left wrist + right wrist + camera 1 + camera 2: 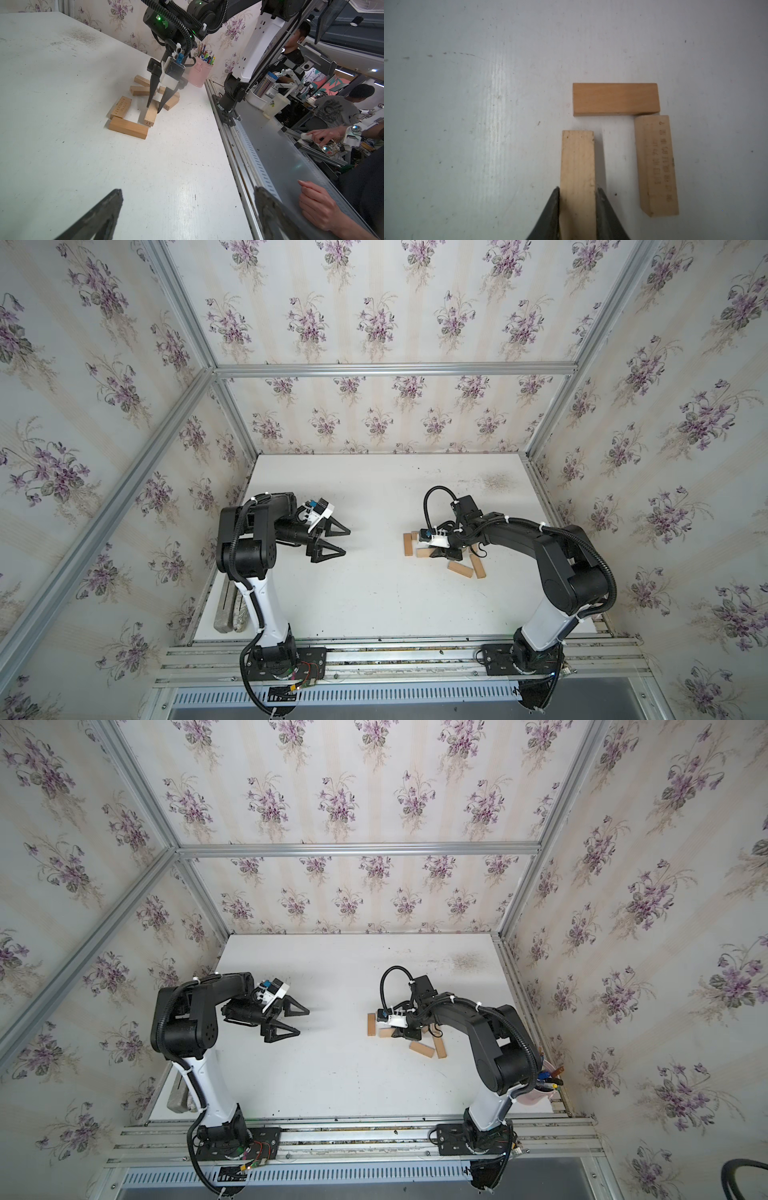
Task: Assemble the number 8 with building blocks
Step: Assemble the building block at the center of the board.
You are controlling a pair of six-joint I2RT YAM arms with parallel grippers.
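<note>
blocks [459, 568] of light tan wood lie clustered right of centre in both top views, on the white table [374, 593]. right gripper [577, 189] is clamped across the long sides of a pale bar [578, 158] lying flat, whose free end stops just short of a darker bar [615, 98] that meets a printed bar [656, 166] at a corner. left gripper [347, 541], left of centre, hangs with jaws apart, empty. the bars look light, stiff and smooth; a pinch nearer mid-length should resist twisting
</note>
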